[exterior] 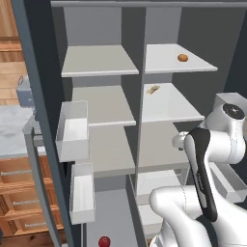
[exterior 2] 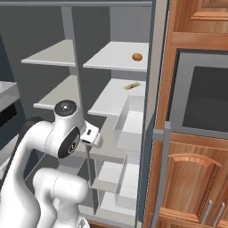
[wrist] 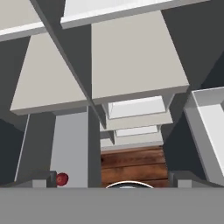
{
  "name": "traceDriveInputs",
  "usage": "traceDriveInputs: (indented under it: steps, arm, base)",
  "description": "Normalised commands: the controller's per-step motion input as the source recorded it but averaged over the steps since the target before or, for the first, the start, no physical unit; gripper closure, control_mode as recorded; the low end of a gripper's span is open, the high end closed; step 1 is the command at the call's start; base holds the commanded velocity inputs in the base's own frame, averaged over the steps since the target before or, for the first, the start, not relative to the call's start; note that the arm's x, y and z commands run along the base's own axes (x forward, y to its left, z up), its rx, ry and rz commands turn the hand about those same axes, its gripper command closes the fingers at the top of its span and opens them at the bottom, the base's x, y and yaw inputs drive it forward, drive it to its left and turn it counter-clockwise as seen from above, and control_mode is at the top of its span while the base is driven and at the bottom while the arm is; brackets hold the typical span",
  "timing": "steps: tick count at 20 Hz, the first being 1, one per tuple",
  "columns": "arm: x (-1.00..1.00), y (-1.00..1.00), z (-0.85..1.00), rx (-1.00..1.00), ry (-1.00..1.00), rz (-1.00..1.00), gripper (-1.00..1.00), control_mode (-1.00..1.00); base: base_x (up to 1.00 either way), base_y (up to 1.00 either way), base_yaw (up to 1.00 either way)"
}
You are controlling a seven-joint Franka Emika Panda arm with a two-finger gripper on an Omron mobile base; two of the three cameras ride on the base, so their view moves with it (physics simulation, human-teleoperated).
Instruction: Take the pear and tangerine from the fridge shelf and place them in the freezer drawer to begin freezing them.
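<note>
Two fruits, two very different spots. The tangerine (exterior: 182, 58) sits on the top right fridge shelf (exterior: 193, 65), around the middle, alone on that slab; from the right base view it shows at the same shelf near the fridge's right wall. One shelf below lies a flat tan-yellow scrap (exterior: 153, 89). The pear (exterior: 104, 241) is far lower, resting on the grey floor of the freezer drawer (exterior: 108, 212) at the bottom left of the open fridge, under the translucent door bins (exterior: 73, 129).

The gripper (wrist: 112, 183) stands released, jaws spread wide with nothing between them; the two dark fingertips (wrist: 41, 180) poke up at the bottom corners of the hand view. In that view the pear (wrist: 62, 178) shows just beside the left tip, not touching it (looks further off in depth, hard to judge). The camera looks along the shelf stack at the tops and fronts of the pale slabs, with the lower compartments beyond.

The tangerine is well apart from the gripper, high above where the hand points. White arm (exterior: 212, 144) folds in front of the lower right shelves.
</note>
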Motion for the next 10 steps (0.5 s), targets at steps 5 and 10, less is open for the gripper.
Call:
traceDriveInputs:
  steps: [5, 10]
  arm:
    - [0.0, 0.0, 0.0, 0.0, 0.0, 0.0, -1.0, 1.0]
    - [0.07, -0.07, 0.76, -0.03, -0.14, -0.05, -1.0, -1.0]
  base:
    - [0.23, 0.0, 0.0]
    - [0.0, -0.01, 0.0]
